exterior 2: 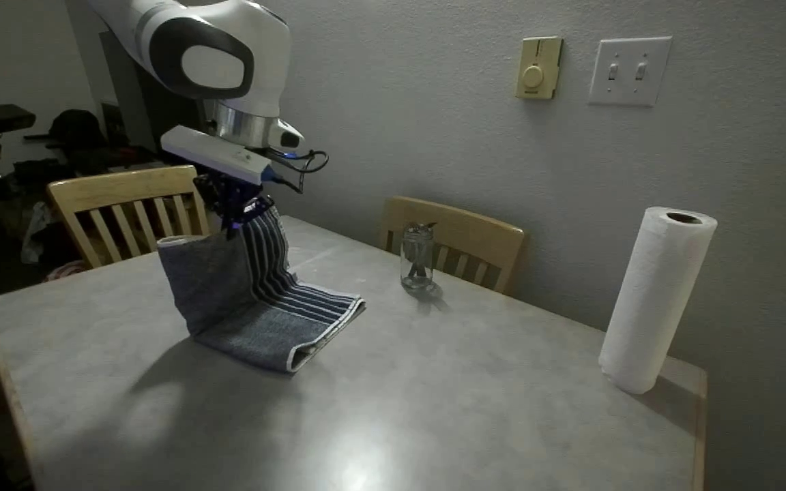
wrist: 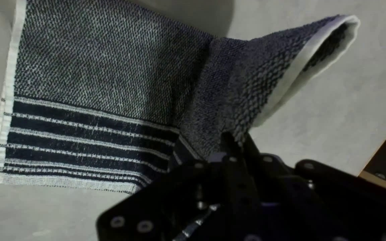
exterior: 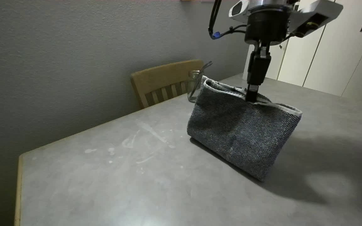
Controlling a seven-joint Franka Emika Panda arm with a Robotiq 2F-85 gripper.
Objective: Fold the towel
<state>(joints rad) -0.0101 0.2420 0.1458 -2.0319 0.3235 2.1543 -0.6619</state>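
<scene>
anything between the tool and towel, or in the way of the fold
Nothing visible: the tool grips the towel by its raised edge, and nothing shows on its flat part. The glass jar stands apart from it.

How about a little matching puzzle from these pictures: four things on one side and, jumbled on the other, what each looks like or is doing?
Things:
1. Towel
2. Fingers
3. Glass jar
4. Paper roll

Descriptions:
A. White, standing on end
B. Clear, with what look like utensils in it
C. Grey, white-striped, partly lifted
D. Closed, pinching a fold

Right pairs: 1-C, 2-D, 3-B, 4-A
</scene>
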